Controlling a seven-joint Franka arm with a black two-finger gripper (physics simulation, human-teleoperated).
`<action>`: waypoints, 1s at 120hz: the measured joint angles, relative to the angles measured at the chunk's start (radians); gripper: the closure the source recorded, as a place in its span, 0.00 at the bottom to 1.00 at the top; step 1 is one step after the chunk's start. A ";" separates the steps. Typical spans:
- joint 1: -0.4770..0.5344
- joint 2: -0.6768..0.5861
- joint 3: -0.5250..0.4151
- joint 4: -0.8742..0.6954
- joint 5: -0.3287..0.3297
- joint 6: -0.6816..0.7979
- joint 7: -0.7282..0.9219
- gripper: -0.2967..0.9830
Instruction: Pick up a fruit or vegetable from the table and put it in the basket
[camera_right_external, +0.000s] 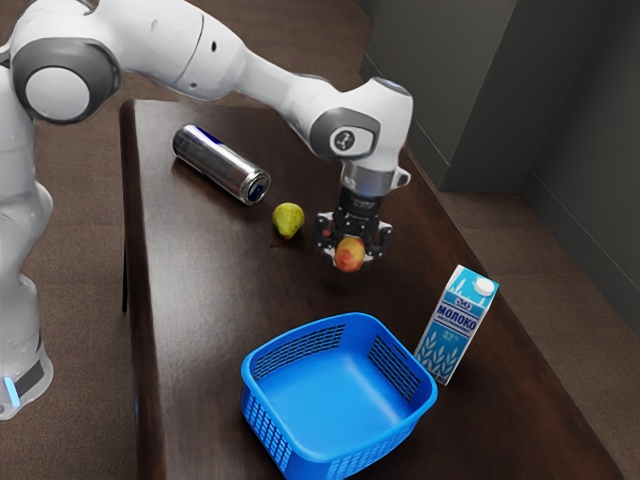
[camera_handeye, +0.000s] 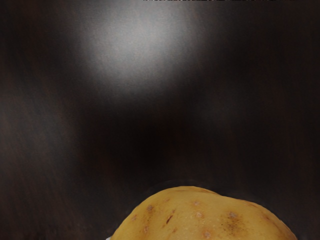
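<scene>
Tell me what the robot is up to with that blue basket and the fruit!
The robot's gripper is holding a red-and-yellow fruit, seemingly lifted a little above the dark table. The fruit isn't in the blue basket yet. A green pear lies on the table near the gripper.

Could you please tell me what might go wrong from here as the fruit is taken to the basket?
The red-and-yellow fruit is rounded and held just between the fingertips of the gripper, so it could slip out. It also hangs low over the table, so it may catch the rim of the basket unless raised. The tall milk carton stands right beside the basket and could be knocked over.
</scene>
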 joint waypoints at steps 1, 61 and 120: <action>-0.001 -0.004 0.000 0.000 0.000 0.000 -0.001 0.64; -0.120 -0.220 -0.267 -0.027 -0.070 -0.007 -0.158 0.62; -0.083 -0.197 -0.357 -0.028 -0.127 0.004 -0.350 0.30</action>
